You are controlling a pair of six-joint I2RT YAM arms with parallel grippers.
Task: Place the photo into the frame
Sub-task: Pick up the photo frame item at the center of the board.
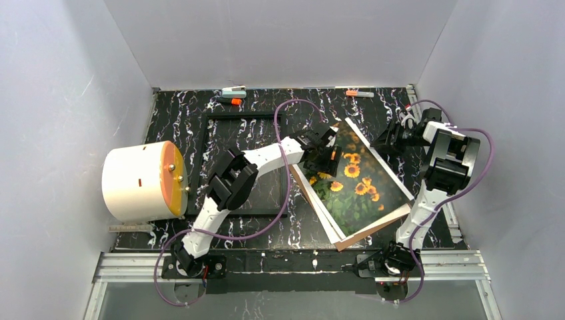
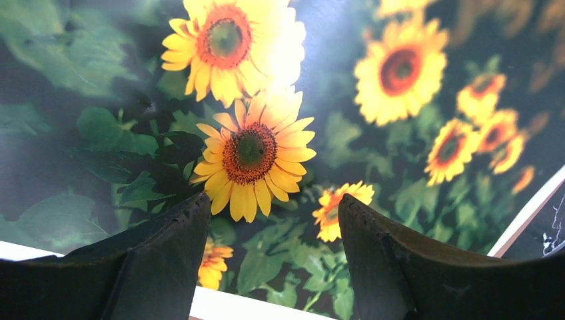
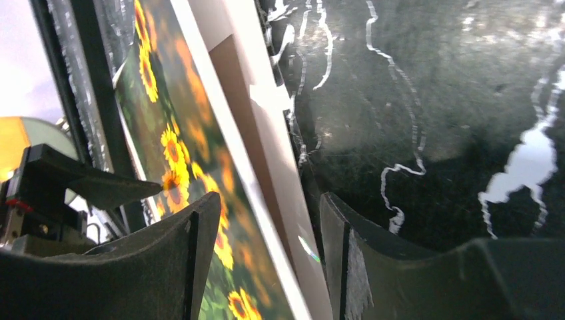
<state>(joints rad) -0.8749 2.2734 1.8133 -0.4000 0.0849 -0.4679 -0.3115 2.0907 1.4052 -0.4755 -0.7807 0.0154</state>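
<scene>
Left wrist view: white-bordered sunflower photo (image 2: 253, 153) under released left claw (image 2: 273, 203), right claw (image 3: 268, 200) released too.

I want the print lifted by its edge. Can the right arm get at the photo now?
Probably yes: the jaws of the right arm stand open right at the white-bordered edge of the photo, nothing between. The brown board under it may get pinched too.

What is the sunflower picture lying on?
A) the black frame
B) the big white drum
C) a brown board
C: the sunflower picture lies on a brown board whose edge sticks out at the near side, while the black frame sits apart to the left.
</scene>
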